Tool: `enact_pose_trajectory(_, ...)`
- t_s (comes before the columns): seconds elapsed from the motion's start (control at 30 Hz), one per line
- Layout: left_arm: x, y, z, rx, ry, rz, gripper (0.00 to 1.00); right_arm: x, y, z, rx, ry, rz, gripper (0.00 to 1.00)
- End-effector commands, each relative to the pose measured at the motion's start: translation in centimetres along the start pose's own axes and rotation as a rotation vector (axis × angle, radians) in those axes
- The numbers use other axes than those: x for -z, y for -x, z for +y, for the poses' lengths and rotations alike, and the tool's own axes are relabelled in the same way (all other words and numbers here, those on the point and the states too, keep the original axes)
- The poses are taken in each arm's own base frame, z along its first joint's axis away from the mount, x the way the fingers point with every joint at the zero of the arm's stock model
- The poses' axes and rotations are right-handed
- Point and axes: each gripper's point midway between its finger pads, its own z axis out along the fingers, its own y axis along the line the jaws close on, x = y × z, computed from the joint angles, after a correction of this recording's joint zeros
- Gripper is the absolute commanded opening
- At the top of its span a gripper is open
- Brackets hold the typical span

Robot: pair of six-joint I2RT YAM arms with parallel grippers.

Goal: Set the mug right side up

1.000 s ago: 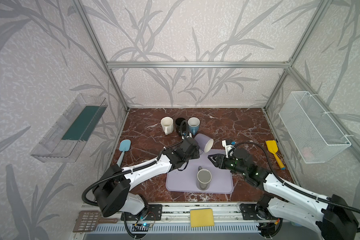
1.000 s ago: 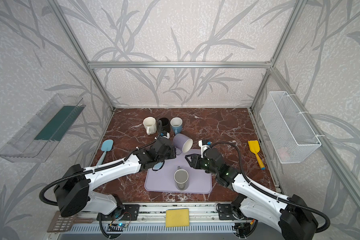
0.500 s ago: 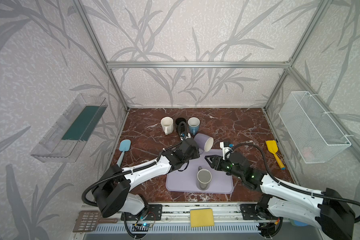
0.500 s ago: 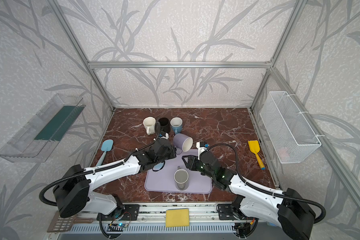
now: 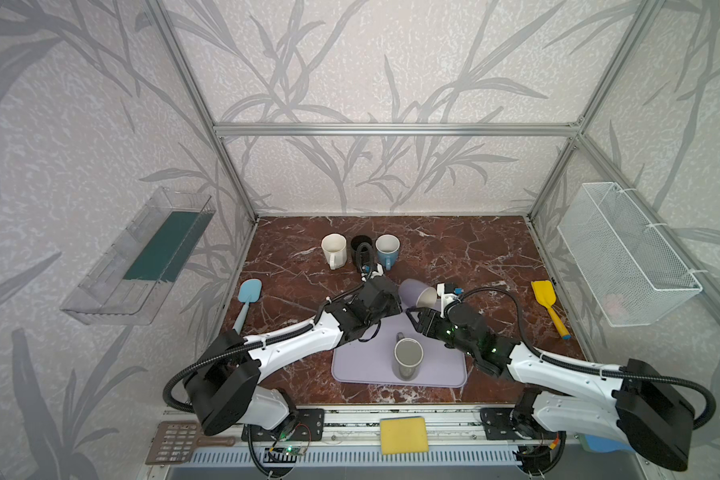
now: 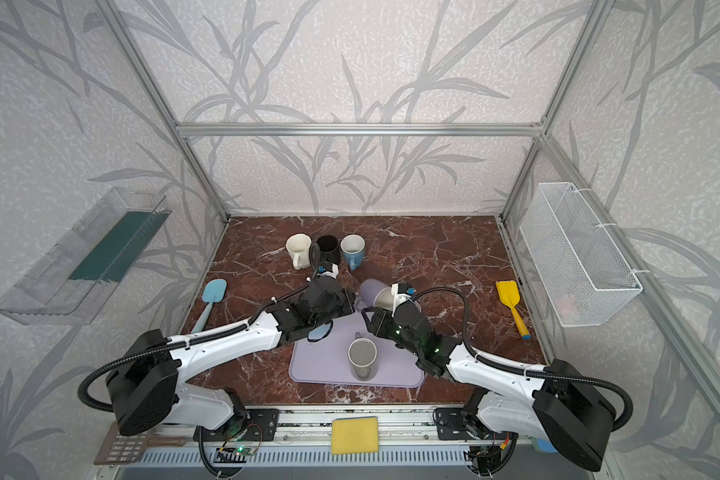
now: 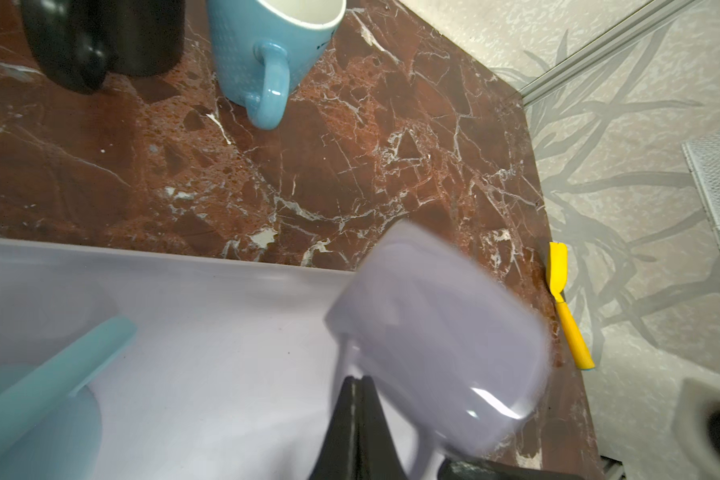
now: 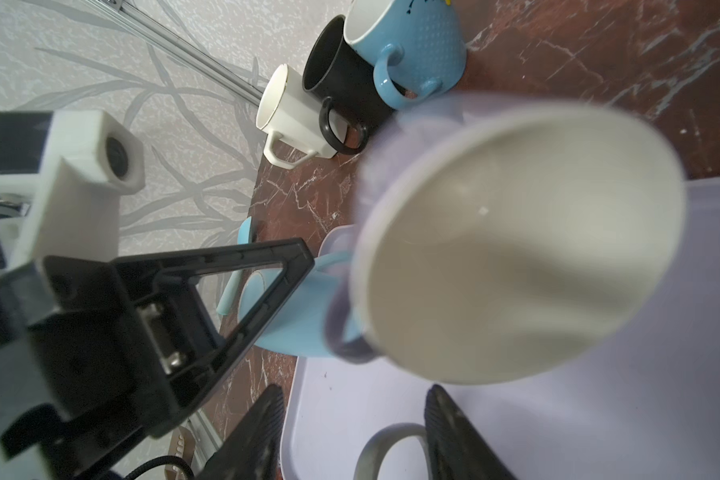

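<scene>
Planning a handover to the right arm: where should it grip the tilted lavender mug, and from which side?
Probably the rim wall, from the open mouth's side, one of the jaws inside. The lavender mug tilts its mouth toward the open right gripper, and the left gripper holds the handle.

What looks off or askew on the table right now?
Two mugs: the lavender one hangs tilted by the mat's far edge, mouth toward the open right gripper, pinched at its handle by the left gripper, and a light-blue one lies on its side on the mat. No spill or damage shows.
</scene>
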Motion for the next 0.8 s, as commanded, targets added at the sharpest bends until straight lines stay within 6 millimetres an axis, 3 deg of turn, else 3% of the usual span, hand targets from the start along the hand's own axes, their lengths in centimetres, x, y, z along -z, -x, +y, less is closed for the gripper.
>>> enact_pose_trajectory(0.0,0.7,0.4,-1.5,0.038,-0.062,-0.026,0.00,-0.5,1.2,1.6,-0.054,0.046,-0.051,0.56)
enact_pose_trajectory(0.23,-0.8,-1.6,-0.1,0.046,-0.027,0.014,0.00,-0.3,0.7,-0.6,-0.087,-0.017,-0.062,0.55)
enact_pose_trajectory(0.77,-0.9,-2.0,-0.6,-0.071,0.015,0.086,0.00,3.4,3.1,-0.9,0.013,-0.079,-0.151,0.57)
